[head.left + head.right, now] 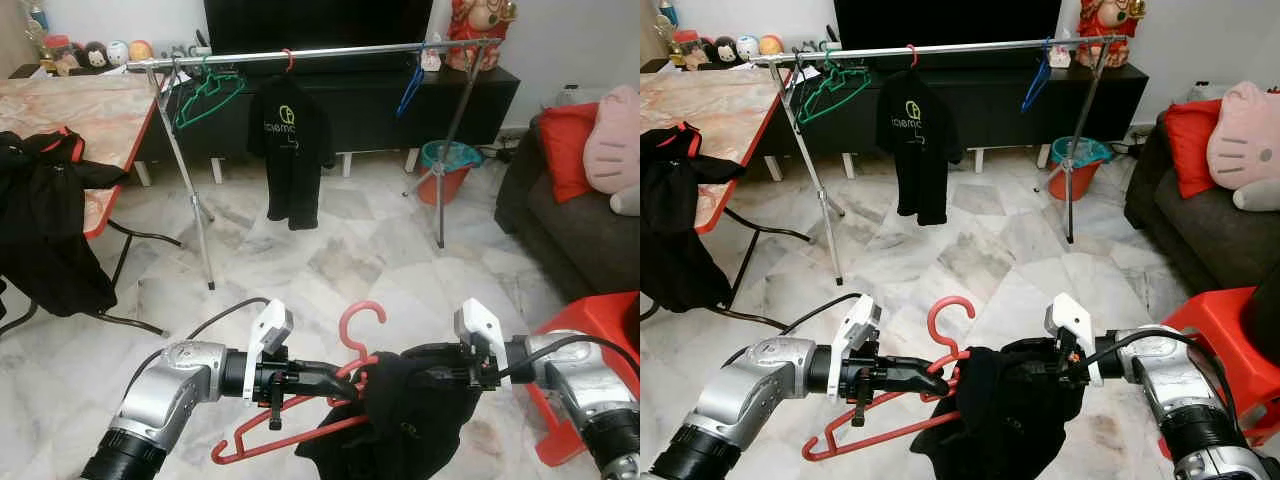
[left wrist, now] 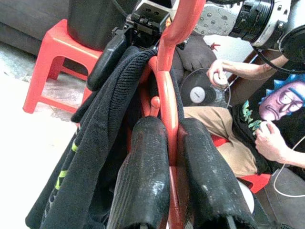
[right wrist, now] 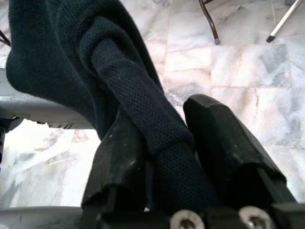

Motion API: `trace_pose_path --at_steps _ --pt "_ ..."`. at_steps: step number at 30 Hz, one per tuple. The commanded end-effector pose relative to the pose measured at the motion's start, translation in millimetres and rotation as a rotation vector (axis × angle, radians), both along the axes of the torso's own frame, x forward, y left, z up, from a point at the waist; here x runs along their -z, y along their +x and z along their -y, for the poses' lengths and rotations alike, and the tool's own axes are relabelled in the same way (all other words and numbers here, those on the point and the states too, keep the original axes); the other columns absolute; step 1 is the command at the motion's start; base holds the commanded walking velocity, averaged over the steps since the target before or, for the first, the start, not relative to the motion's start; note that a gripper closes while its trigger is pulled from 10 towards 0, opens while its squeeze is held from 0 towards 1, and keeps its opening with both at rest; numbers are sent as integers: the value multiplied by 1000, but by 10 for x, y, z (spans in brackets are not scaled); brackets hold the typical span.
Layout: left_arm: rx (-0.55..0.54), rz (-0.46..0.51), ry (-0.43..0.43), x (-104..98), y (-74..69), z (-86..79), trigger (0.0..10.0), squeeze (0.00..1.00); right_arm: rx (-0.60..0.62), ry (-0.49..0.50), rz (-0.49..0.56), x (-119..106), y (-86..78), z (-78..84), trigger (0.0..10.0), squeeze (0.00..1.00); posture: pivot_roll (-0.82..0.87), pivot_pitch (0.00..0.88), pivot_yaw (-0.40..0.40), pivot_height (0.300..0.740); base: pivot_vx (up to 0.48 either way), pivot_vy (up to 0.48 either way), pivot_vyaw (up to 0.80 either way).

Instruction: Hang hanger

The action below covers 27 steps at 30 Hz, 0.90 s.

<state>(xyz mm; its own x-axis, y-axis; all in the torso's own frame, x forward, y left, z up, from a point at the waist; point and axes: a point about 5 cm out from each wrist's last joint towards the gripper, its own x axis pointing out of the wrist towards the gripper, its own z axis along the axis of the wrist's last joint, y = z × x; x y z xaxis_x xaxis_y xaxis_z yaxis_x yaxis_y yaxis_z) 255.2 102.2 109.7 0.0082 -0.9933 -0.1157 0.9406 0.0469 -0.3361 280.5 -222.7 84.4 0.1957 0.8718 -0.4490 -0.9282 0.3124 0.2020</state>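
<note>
Before the clothes rail [image 1: 320, 52] at 12 o'clock, a red hanger [image 1: 352, 372] is clamped by the left gripper [image 1: 345, 382], while its black garment [image 1: 420, 420] is pinched by the right gripper [image 1: 415, 378].

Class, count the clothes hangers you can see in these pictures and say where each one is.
5: green hanger, dark hanger beside it, red hanger under the hung black shirt and blue hanger on the rail; red hanger held in the left gripper. Others may be hidden.

Head stereo downward; wrist close-ups.

Red hanger [image 1: 300, 420] tilted, black garment [image 1: 400, 420] draped over it.
</note>
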Motion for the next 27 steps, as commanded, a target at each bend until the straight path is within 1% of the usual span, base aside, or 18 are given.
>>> trace_pose_path --at_steps 1,11,15,23,24,25,26,27 --pt "74 50 -48 -94 -2 126 10000 0 0 46 24 -57 60 -76 0 0 -93 0 -27 732 0 0 0" --pt "87 56 -58 -118 31 165 10000 0 -19 66 20 -52 63 -132 0 0 -91 0 -29 732 0 0 0" --pt "99 49 -81 -149 33 181 10000 0 -38 74 20 -57 51 -178 0 0 -96 0 -20 732 0 0 0" --pt "107 42 -64 -119 12 160 10000 0 -45 96 11 -5 0 -239 0 0 -99 0 1 732 0 0 0" --pt "110 45 -63 -120 12 162 10000 27 -45 98 11 -1 -4 -243 0 0 -99 0 2 732 0 0 0" --pt "111 47 -63 -120 12 162 10000 27 -45 100 11 1 -8 -245 0 0 -99 0 3 732 0 0 0" --pt "106 49 -64 -123 22 162 10000 1000 -43 102 10 5 -13 -247 0 0 -99 0 4 732 0 0 0" --pt "106 49 -64 -123 22 162 10000 1000 -43 102 10 5 -13 -247 0 0 -99 0 4 732 0 0 0"
